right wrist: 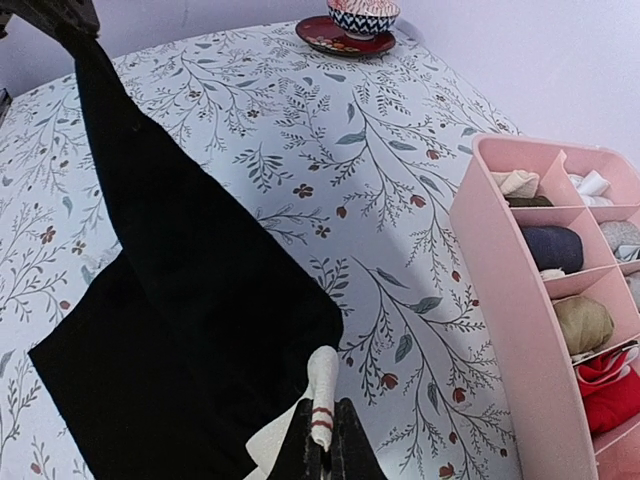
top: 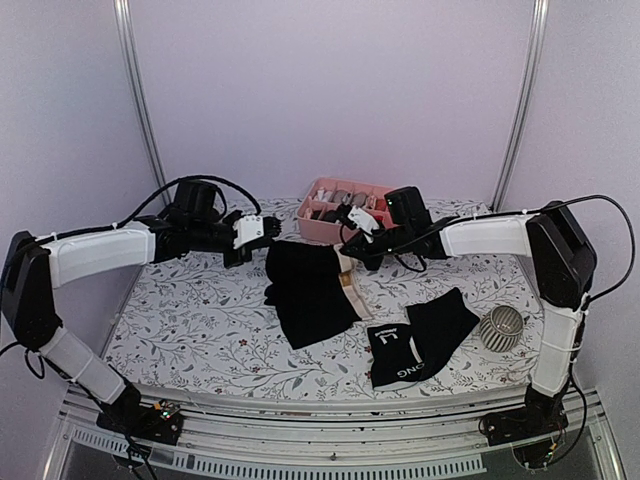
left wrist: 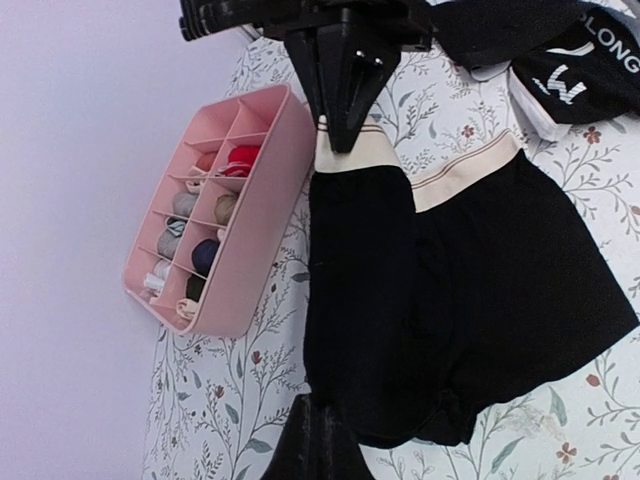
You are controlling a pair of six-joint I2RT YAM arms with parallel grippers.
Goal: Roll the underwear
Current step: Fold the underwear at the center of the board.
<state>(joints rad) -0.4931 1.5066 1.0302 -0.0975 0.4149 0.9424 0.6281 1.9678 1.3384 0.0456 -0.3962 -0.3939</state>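
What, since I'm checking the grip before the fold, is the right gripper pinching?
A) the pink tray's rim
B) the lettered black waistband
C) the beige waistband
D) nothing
C: the right wrist view shows the right gripper shut on the beige waistband of the black briefs, clear of the pink tray; the lettered pair lies apart.

- The table's (top: 180, 330) near-left corner lay bare;
- a bowl (right wrist: 363, 15) on a saucer (right wrist: 335, 42) stood at the left edge;
- a pink tray (top: 322, 228) blocked the far edge's middle;
- the beige-banded briefs (top: 305, 295) filled the centre, left arm (top: 100, 250) and right arm (top: 490, 238) reaching over the far side;
- lettered briefs (top: 415, 345) and a ribbed metal ball (top: 500, 327) crowded the near-right corner.
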